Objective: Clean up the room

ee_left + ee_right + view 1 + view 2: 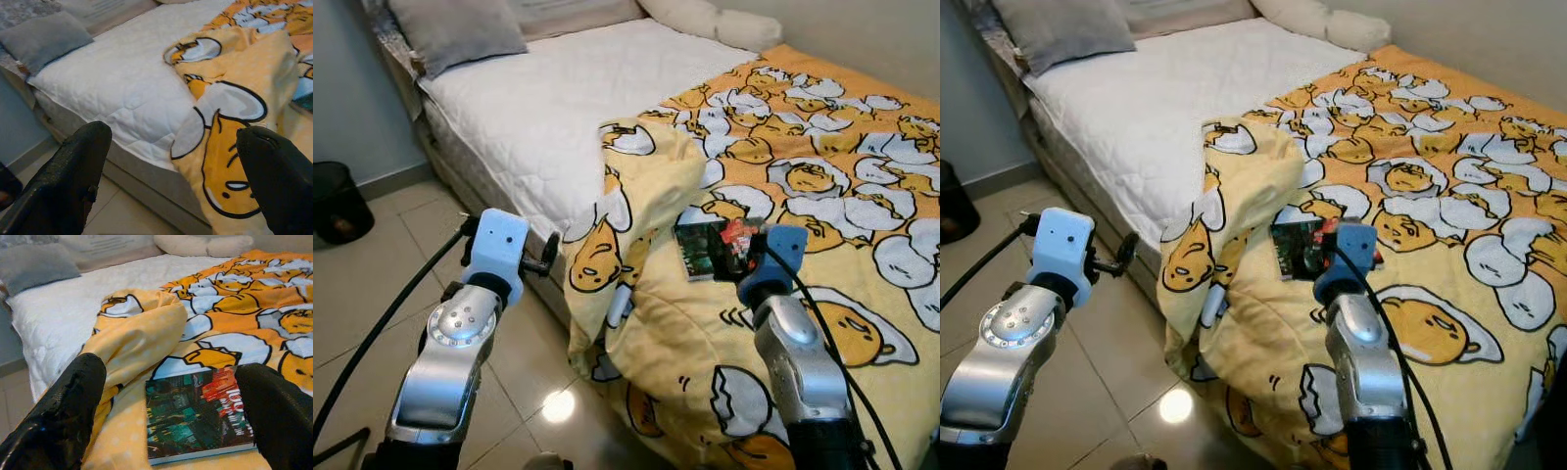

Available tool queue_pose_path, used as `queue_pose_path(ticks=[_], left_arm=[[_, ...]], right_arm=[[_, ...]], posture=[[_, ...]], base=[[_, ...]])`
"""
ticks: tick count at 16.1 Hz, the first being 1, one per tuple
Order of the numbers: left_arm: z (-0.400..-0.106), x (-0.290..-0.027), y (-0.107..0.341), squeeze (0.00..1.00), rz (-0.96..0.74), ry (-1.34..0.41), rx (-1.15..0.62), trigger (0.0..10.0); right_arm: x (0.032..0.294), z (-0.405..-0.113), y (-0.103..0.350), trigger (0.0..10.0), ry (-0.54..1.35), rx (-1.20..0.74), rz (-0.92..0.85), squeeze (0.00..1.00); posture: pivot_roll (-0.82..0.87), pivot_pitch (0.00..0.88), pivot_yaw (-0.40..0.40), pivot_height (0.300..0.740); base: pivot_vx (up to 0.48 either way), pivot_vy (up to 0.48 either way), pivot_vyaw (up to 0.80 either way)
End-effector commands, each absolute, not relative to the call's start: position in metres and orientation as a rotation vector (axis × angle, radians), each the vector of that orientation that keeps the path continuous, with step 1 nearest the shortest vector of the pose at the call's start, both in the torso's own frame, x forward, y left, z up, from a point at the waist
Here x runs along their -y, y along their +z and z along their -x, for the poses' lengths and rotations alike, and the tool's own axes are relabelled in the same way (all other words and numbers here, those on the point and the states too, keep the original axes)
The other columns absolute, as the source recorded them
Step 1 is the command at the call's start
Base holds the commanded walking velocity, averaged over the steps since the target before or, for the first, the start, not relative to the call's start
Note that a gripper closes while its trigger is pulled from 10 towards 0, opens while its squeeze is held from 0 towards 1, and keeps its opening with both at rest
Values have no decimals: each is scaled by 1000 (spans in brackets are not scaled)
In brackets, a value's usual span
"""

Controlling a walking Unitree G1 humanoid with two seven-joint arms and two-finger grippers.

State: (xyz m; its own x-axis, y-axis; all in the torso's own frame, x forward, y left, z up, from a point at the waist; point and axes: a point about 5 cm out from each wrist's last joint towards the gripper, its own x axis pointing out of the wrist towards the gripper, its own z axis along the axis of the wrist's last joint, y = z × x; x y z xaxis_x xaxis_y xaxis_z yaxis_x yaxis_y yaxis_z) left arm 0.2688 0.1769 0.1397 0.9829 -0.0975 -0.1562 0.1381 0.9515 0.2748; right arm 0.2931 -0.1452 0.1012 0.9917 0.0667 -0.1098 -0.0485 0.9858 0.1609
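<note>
Book (198, 413) count is 1 (on yellow blanket (822, 323)), between fingers of spread right end effector (171, 416); left end effector (171, 181) spread too.

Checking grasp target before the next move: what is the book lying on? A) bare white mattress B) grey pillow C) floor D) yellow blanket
D: the book lies flat on the yellow blanket, beside its folded-back edge, with the right gripper open just in front of it.
</note>
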Motion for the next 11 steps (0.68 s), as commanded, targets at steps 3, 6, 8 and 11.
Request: queue_pose_path(ticks=[3,6,8,11], left_arm=[[-270,-177,145,0,-292,-120,-121,10000],[-275,-178,144,0,-290,-114,-117,10000],[-276,-178,144,0,-288,-112,-114,10000],[-276,-177,146,0,-273,-110,-98,10000]], right_arm=[[150,-294,104,10000,24,-103,-128,506],[148,-295,107,10000,28,-82,-88,0],[150,-295,107,10000,10,-104,-116,0],[148,-295,101,10000,23,-161,-151,0]], posture=[[5,0,-6,740],[-13,0,-4,740],[-7,0,-10,740],[-3,0,-11,740]], base=[[0,238,-800],[0,423,-800],[0,384,-800],[0,0,-267]])
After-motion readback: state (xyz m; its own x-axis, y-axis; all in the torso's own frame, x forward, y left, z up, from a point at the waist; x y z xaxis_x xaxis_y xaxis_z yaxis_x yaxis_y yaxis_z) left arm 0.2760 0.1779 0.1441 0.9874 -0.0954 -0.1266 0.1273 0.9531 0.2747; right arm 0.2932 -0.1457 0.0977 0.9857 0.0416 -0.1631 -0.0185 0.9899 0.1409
